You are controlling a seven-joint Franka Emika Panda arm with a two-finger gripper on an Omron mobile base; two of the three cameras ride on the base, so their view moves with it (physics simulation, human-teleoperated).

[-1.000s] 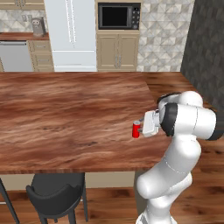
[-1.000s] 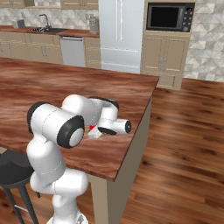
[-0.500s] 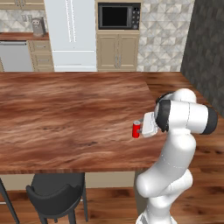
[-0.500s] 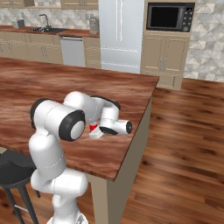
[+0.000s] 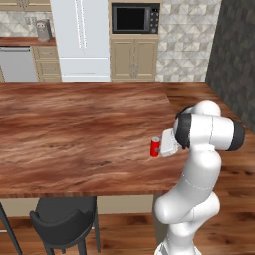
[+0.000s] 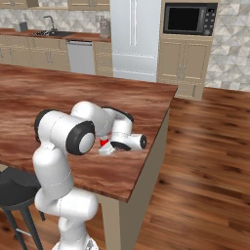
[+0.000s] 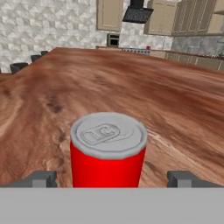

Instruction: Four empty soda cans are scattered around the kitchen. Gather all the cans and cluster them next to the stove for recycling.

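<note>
A red soda can [image 7: 108,151] with a silver top stands upright on the wooden island counter [image 5: 74,129], near its right end. My gripper [image 7: 111,179] is open and level with the can, one dark fingertip on each side and a gap to both. From the left base view the can [image 5: 156,147] stands just left of the white hand, where the gripper [image 5: 160,147] reaches it. In the right base view the can [image 6: 104,142] peeks out behind the gripper [image 6: 106,146]. The stove [image 7: 134,51] appears small and far off under a dark range hood.
The counter's right edge [image 6: 161,128] drops to the wood floor close to the can. A black stool [image 5: 62,219] stands below the near edge. Beyond the island are the fridge [image 5: 82,37], a microwave [image 5: 133,19] and a dishwasher [image 6: 82,56].
The arm's upper links have shifted slightly. The hand stays at the can with its jaws just as wide, and the can has not moved.
</note>
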